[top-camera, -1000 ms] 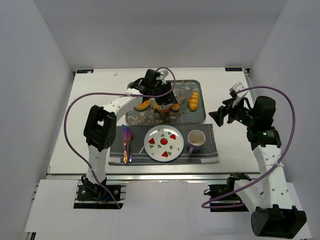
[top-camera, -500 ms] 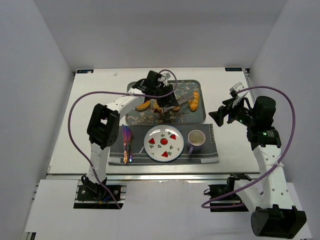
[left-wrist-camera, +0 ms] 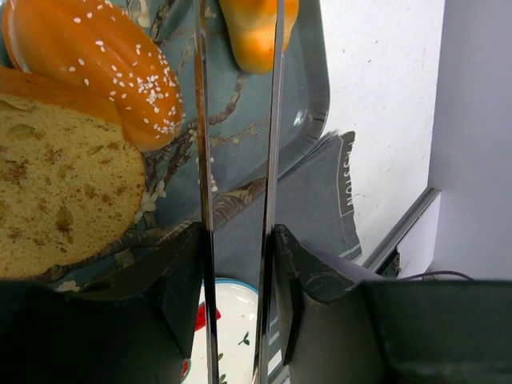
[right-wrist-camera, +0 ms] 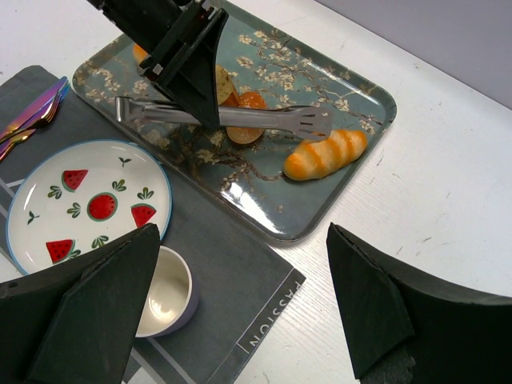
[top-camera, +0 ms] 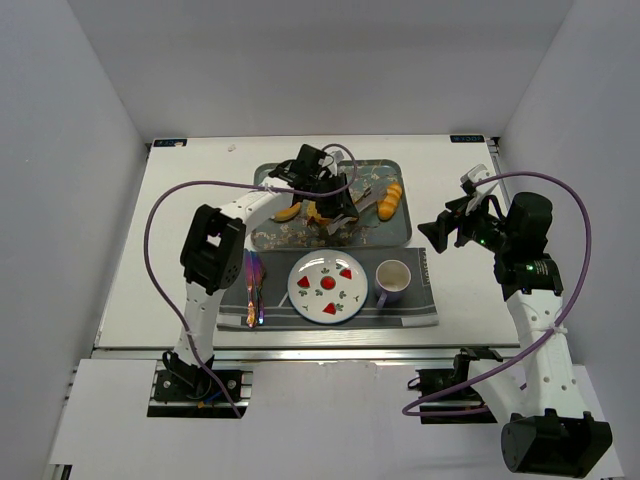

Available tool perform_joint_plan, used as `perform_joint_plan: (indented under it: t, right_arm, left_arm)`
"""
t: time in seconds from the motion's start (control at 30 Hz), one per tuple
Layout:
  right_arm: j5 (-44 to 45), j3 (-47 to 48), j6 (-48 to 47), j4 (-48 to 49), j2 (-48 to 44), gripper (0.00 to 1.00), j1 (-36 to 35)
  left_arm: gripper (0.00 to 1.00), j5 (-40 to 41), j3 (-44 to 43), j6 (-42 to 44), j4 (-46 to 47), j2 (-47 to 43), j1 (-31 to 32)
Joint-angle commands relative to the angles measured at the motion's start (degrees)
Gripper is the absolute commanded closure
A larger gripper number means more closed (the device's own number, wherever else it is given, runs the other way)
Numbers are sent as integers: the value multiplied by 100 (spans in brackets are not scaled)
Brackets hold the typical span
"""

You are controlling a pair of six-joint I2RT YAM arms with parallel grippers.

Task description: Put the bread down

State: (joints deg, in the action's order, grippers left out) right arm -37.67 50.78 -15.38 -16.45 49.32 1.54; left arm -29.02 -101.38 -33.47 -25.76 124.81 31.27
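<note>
White table (right-wrist-camera: 448, 200), patterned tray (right-wrist-camera: 344, 88): my left gripper (left-wrist-camera: 238, 264) clenches the tongs (right-wrist-camera: 240, 117), blades apart, empty; the striped roll (right-wrist-camera: 324, 156) lies just beyond their tips, nearly lengthwise.

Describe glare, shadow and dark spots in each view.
Left wrist view: the tongs shine like mirrors, a glint sits on the tray rim. Right wrist view: its own fingers are dark, nearly featureless, the tray shows a pale sheen. Top view: even light, faint shadows.
</note>
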Motion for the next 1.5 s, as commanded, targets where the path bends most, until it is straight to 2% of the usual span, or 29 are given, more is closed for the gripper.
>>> perform_joint_plan:
  t: [0.0,0.17,0.3,0.4,0.43,0.47,0.87,1.1,1.2,1.37,1.47]
  right_arm:
    - [-74,19,70,238,-116,11,31]
    - [-74,19,87,247,-124,11,39]
    - [-65,19,105,247,-142,11,39]
    - [-65,28,105,247,-151,11,48]
    - [-56,37,105,247,-142,11,39]
    - [-47,28,105,247,-159,11,48]
    - [-65,63,131,230,-195,11,48]
    - [-126,107,158,238,-195,11,39]
    - [-135,142,167,247,-212,11,39]
    - [-170,169,184,239,-204,11,31]
    - [-214,142,175,230,-212,11,4]
  left_arm:
    - [55,-140,-224,51,-34,-54,37]
    - [64,-174,-224,69,-17,-54,37]
    - [75,-245,-241,52,62,-115,37]
    - [87,-332,-277,16,159,-185,37]
    - [96,-385,-312,-27,168,-203,37]
    - [99,-412,-329,-36,185,-220,37]
    - [100,-395,-136,-239,475,-914,-59]
    - [100,-281,382,-195,476,-1617,-112]
    - [100,-123,785,-46,291,-2091,-112]
    - [100,141,2208,104,-8,-3268,-112]
    - [100,405,3059,192,-489,-4208,-112]
